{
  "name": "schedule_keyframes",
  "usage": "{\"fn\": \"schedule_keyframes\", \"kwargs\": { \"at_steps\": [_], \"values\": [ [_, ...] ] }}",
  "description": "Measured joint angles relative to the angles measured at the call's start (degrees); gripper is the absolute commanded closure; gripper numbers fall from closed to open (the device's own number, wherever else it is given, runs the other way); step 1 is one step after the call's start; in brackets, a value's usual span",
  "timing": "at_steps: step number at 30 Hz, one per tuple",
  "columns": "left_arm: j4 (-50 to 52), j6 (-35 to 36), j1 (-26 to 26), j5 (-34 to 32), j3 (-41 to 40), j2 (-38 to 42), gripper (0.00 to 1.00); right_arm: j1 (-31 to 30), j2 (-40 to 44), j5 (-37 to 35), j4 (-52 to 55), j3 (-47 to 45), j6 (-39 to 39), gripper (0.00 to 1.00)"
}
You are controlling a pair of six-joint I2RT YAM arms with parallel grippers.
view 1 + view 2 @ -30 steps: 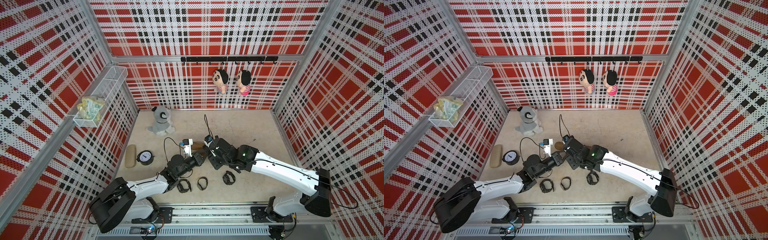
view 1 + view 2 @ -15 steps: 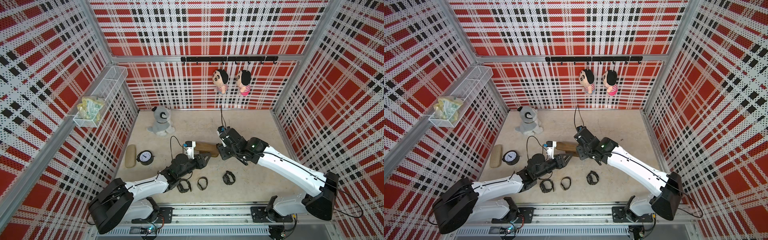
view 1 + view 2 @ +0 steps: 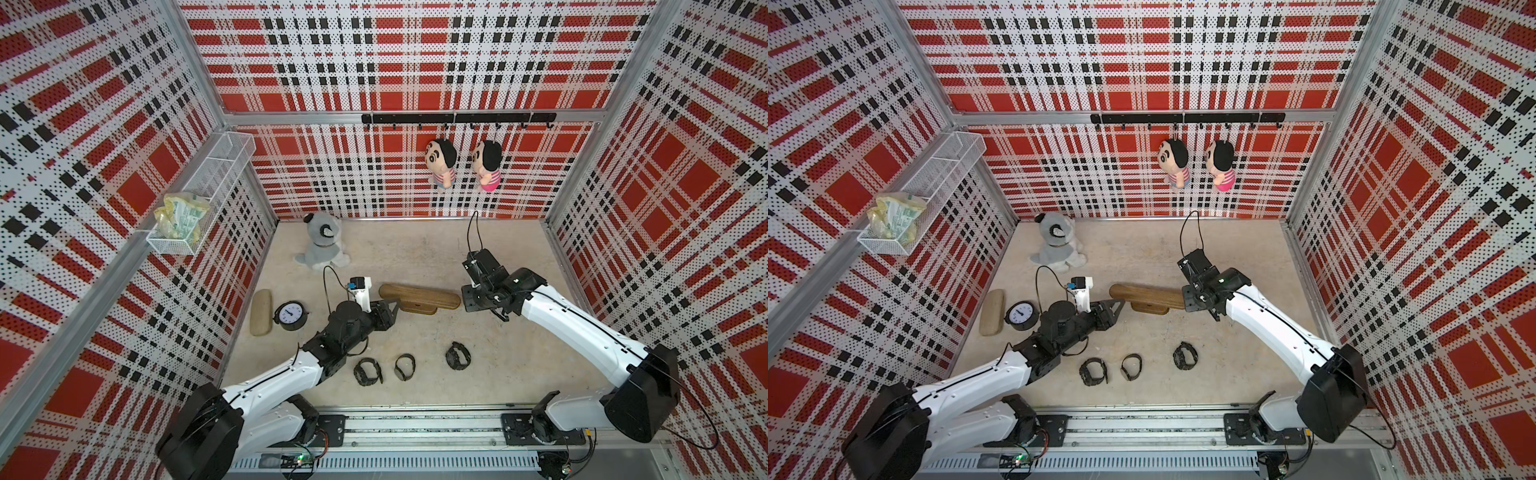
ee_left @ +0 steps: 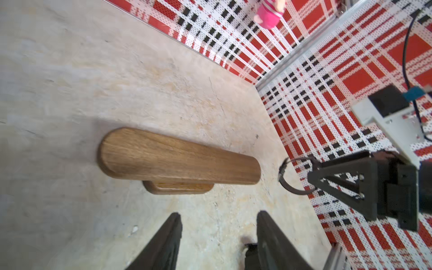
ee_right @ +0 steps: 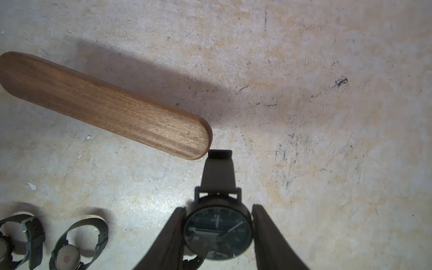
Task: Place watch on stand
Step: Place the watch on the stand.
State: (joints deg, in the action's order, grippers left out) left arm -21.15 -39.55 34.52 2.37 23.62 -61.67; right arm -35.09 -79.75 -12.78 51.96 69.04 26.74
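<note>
The stand (image 3: 419, 297) (image 3: 1148, 296) is a brown wooden bar on a small base, mid-floor in both top views. My right gripper (image 5: 218, 208) is shut on a watch (image 5: 218, 231) with a dark round face, gripped across its case. The strap's loop (image 4: 289, 177) hangs just off the bar's right end (image 5: 198, 140), apart from it. My right gripper (image 3: 467, 297) sits at that end. My left gripper (image 4: 218, 214) stands open and empty, just short of the stand (image 4: 177, 159), near its left end (image 3: 392, 307).
Three more watches (image 3: 368, 371) (image 3: 404, 366) (image 3: 458, 356) lie on the floor in front of the stand. A beige case (image 3: 261, 311) and a small clock (image 3: 291, 316) sit at the left wall. A plush dog (image 3: 322, 245) is at the back.
My left gripper has opened and pulled back toward the left. My right arm has carried the watch rightward from above the stand's middle to its right end, uncovering the bar.
</note>
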Motion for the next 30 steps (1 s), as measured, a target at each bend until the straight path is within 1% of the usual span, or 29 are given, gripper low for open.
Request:
{"fn": "schedule_keyframes", "kwargs": {
  "at_steps": [3,6,11,20,30],
  "values": [
    [1.0,0.8,-4.2,0.7,0.1,0.7,0.48,0.5,-0.9,0.0,-1.2,-1.0,0.2,0.95],
    [2.5,1.6,-7.9,1.5,0.6,0.6,0.53,0.6,-2.3,0.0,-2.8,-1.7,0.4,0.96],
    [3.8,3.0,-11.7,2.9,2.4,-0.9,0.56,1.3,-4.5,-0.3,-5.4,-3.1,0.5,0.97],
    [3.9,4.3,-13.6,4.6,4.1,-6.9,0.6,3.0,-5.7,-0.3,-9.8,-4.4,0.6,0.97],
    [3.5,5.5,-14.1,5.7,7.3,-14.4,0.62,3.3,-8.4,1.0,-13.7,-5.1,1.0,1.0]
  ]
}}
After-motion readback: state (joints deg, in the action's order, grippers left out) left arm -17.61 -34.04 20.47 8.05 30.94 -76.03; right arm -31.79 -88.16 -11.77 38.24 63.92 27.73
